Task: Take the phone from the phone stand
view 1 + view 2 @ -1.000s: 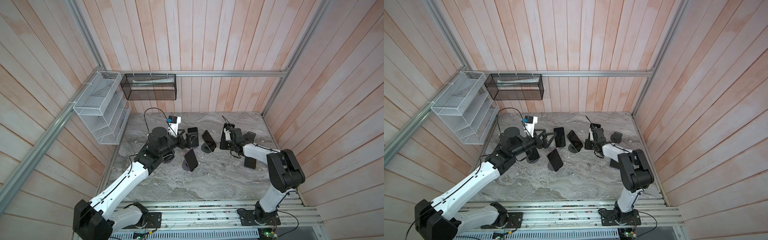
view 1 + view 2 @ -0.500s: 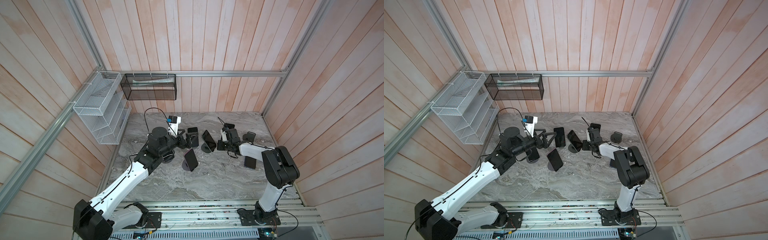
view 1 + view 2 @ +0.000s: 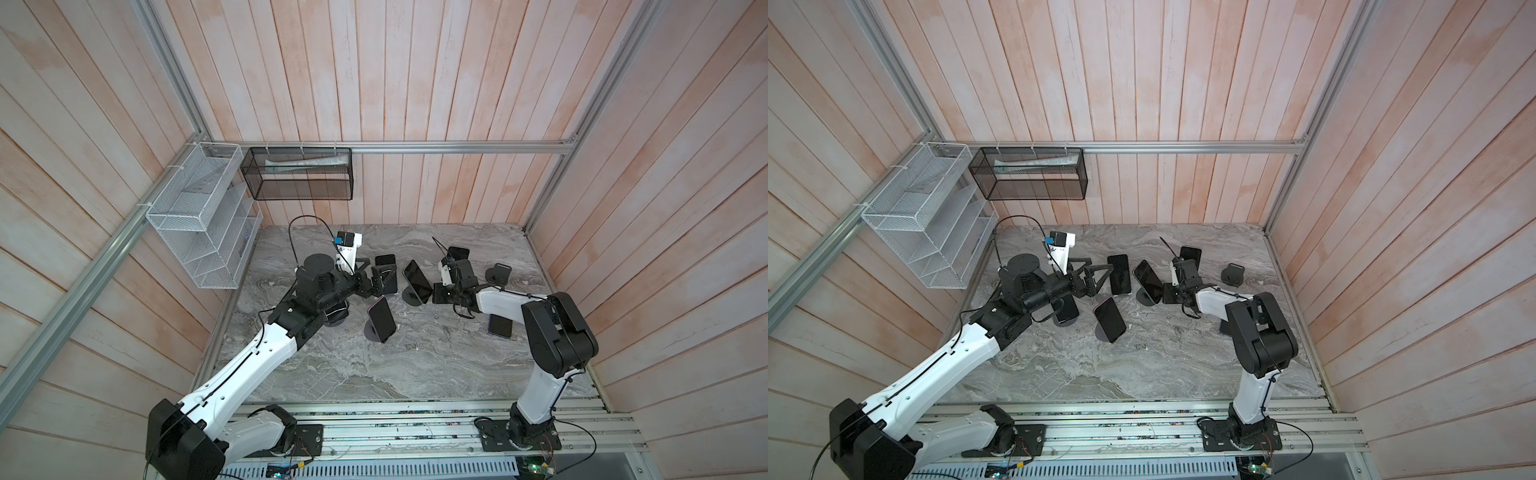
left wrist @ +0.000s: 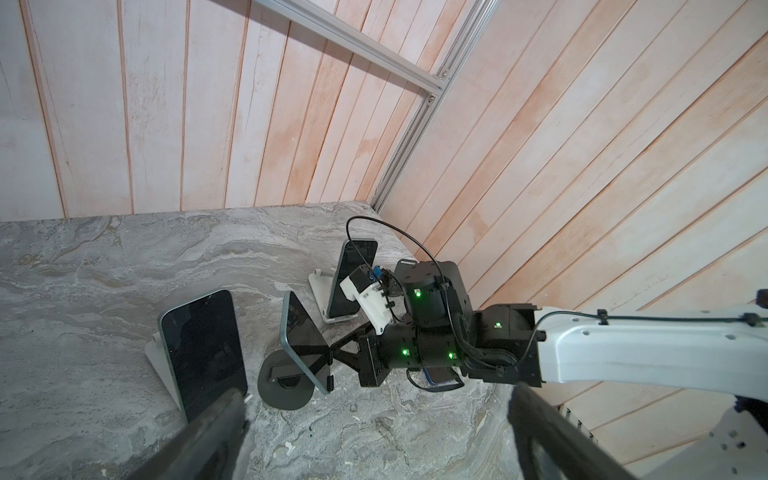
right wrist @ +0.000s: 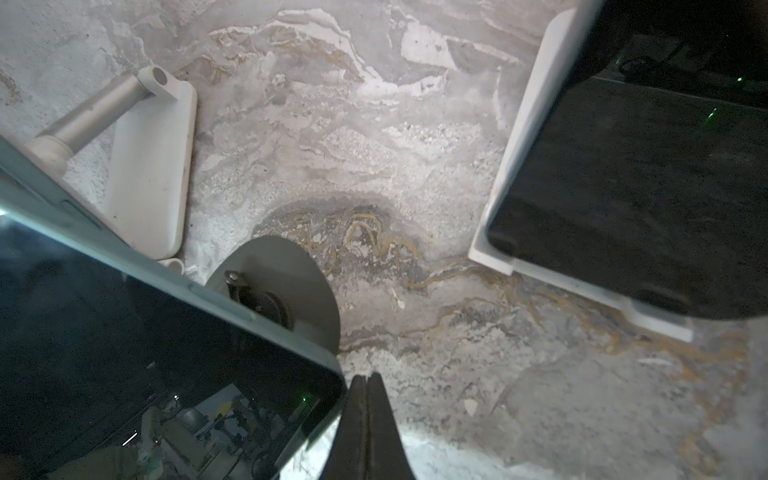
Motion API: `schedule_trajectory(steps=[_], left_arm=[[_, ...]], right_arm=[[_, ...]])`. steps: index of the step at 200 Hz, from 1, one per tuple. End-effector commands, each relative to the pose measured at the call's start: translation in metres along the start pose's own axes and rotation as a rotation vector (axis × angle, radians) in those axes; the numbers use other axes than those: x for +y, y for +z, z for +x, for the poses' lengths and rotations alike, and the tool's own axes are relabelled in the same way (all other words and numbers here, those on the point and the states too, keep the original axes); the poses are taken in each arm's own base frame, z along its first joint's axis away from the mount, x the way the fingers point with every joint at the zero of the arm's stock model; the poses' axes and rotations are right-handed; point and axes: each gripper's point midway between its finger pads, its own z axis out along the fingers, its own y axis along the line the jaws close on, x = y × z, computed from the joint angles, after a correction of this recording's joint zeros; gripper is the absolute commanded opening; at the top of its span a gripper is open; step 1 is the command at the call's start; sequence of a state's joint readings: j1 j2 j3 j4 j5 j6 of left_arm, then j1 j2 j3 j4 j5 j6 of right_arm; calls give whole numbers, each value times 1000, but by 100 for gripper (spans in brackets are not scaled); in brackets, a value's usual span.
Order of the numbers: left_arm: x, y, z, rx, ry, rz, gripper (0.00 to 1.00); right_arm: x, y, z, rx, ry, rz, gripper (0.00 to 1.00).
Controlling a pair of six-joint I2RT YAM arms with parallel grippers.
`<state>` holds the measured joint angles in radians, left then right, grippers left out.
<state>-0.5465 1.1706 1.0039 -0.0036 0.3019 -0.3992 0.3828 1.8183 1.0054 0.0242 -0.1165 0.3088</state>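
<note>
Pushing is all that can be done by the right gripper [image 5: 367,382] as it stands. Its jaws are pressed shut on nothing, and the tips are set just beside the lower corner of the tilted phone [image 5: 145,332]; whether contact is made cannot be told. That phone, judged to be the one meant, is leaned on the round dark stand [image 5: 291,270] in the middle of the marble table [image 3: 374,374]. The left phone [image 4: 203,353] is just beside it to the left, and the far phone [image 4: 353,274] is beyond it to the right.

If the corner is nudged sideways, the tilted phone may be twisted off its mount and dropped face-down. The round base, judged to be light, may also be slid or tipped along with it. No grasp can be formed while the jaws are shut.

The left gripper [image 3: 1098,270] is spread wide and empty, near the left phone, which could be knocked over if that arm is advanced carelessly. With both grippers so near each other in the middle, a clash between them is also to be feared.
</note>
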Motion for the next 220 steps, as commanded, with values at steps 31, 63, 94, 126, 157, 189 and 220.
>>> schedule_trajectory(steps=[31, 63, 94, 126, 157, 189, 220], left_arm=[[1, -1, 3, 2, 13, -2, 100], [0, -1, 3, 1, 13, 1, 100], [0, -1, 3, 2, 15, -1, 100], [0, -1, 3, 1, 14, 3, 100], [-1, -1, 2, -1, 16, 3, 100], [-1, -2, 2, -1, 15, 4, 100], [-1, -2, 2, -1, 15, 4, 100]], right_arm=[[8, -4, 11, 20, -36, -6, 0], [12, -3, 17, 34, -40, -11, 0], [17, -4, 22, 38, -43, -19, 0], [22, -7, 23, 36, -48, -33, 0], [28, -6, 24, 40, -47, -47, 0], [32, -4, 31, 56, -46, -49, 0], [31, -9, 32, 53, -38, -43, 0]])
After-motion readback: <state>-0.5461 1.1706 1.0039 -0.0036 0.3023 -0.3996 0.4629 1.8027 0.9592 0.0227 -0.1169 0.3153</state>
